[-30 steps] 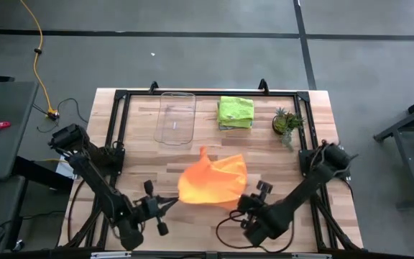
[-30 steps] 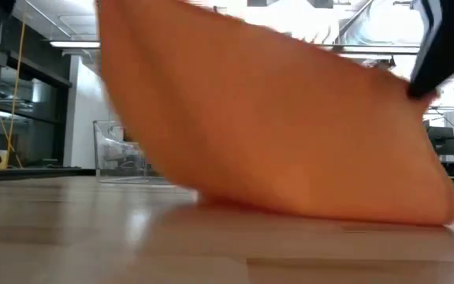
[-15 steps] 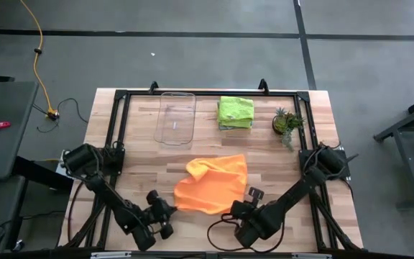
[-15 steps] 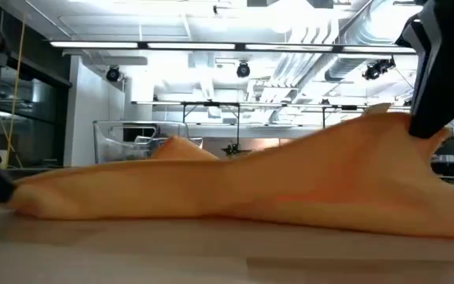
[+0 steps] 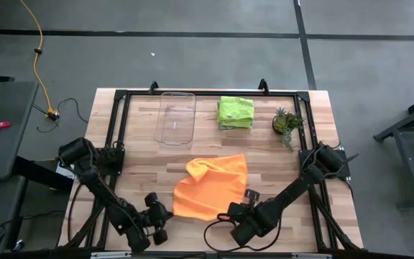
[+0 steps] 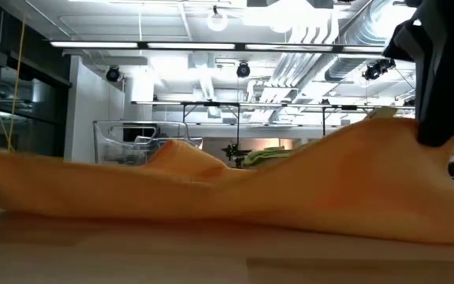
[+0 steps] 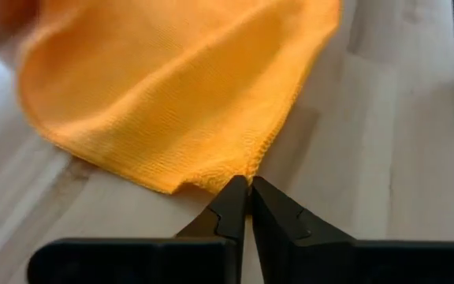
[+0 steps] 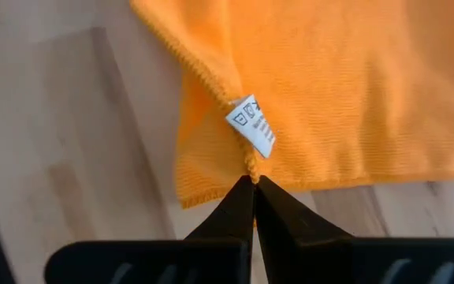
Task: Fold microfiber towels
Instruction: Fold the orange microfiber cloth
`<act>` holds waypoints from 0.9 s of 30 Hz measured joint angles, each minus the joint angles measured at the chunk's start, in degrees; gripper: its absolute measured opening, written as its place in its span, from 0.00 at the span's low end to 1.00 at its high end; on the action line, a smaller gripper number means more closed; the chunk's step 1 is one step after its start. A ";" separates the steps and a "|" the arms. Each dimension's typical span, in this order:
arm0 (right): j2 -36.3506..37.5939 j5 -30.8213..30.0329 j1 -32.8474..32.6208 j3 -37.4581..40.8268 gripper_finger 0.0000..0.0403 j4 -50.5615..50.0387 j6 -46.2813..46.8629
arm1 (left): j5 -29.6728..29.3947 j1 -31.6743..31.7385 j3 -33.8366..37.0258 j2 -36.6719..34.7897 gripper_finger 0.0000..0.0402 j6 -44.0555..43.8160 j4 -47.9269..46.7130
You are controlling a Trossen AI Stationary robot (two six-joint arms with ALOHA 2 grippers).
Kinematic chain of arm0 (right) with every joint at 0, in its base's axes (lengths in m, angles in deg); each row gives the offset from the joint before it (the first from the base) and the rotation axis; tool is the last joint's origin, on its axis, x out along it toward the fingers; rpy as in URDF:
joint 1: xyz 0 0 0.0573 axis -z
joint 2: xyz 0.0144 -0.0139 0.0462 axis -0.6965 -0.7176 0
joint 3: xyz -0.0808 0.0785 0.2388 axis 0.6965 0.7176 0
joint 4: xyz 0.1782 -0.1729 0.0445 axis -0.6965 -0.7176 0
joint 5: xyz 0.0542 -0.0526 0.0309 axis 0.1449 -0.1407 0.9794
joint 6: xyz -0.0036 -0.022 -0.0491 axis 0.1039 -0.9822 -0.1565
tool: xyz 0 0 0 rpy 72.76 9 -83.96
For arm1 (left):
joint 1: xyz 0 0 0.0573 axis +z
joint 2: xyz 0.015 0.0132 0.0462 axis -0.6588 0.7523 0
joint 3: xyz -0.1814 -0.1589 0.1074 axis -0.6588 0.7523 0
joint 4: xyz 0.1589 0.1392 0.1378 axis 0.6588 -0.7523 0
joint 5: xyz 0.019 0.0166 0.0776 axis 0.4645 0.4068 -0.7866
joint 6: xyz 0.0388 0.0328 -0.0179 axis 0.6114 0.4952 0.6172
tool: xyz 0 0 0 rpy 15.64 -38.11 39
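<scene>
An orange microfiber towel (image 5: 210, 185) lies spread on the wooden table near its front edge. A wrinkled hump (image 5: 196, 169) stands at its far left corner. My left gripper (image 5: 167, 214) is shut at the towel's near left corner (image 7: 243, 170), low over the table. My right gripper (image 5: 230, 214) is shut at the near right corner, by a white label (image 8: 251, 126). In the low view the towel (image 6: 251, 189) rises toward my right gripper (image 6: 436, 140). A folded lime green towel (image 5: 236, 111) rests on top of other folded cloths at the far side. My left gripper pinches the orange towel's near left corner at its hem (image 7: 247, 175) between its two fingers, slanting down from the near left. That corner lies low, at the table top. My right gripper pinches the towel's near right corner (image 8: 248, 164) just below the white label, coming steeply from above. That corner is held a little above the table, and the cloth slopes down from it to the table (image 6: 306, 177).
A clear plastic tray (image 5: 176, 117) stands at the far side, left of the lime green towel. A small potted plant (image 5: 286, 122) stands at the far right. A black frame (image 5: 117, 129) runs around the table top.
Both grippers have sunk and drawn toward the table's near edge with the orange towel. The towel, held up and bunched a second ago, now lies spread on the table; only its near right corner stays raised. My left gripper has tipped and rolled on the way down.
</scene>
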 joint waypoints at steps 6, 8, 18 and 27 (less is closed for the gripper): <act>0.00 4.04 0.78 0.00 0.09 2.45 -4.30 | 6.22 0.39 -0.02 -0.11 0.13 3.74 0.29; 0.00 4.16 0.81 0.00 0.16 2.38 -5.05 | 7.17 0.37 -0.01 -0.78 0.18 4.82 0.05; 4.01 -2.95 0.50 0.00 0.40 -9.95 -7.59 | 2.85 0.37 -0.03 -12.03 0.36 13.70 -6.88; 5.49 -7.71 1.38 4.85 0.39 -12.57 -8.28 | -6.62 3.37 0.30 -12.48 0.36 24.06 -5.22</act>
